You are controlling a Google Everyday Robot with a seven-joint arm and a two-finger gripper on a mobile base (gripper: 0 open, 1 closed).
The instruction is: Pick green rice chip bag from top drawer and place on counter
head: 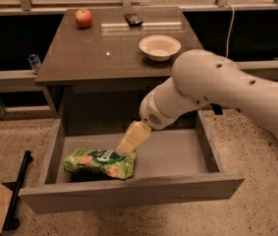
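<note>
The green rice chip bag (99, 162) lies flat in the left front part of the open top drawer (178, 157), logo up. My gripper (126, 148) reaches down into the drawer from the right, its pale yellow tip right at the bag's upper right edge. The white arm crosses above the drawer's right half. The counter (94, 53) is the glossy grey-brown top of the cabinet behind the drawer.
On the counter stand a white bowl (159, 46) at the right, a red apple (83, 17) at the back left and a small dark object (133, 19) at the back. A bottle (34, 62) sits on a ledge to the left. A black bar (16, 191) lies on the floor by the drawer.
</note>
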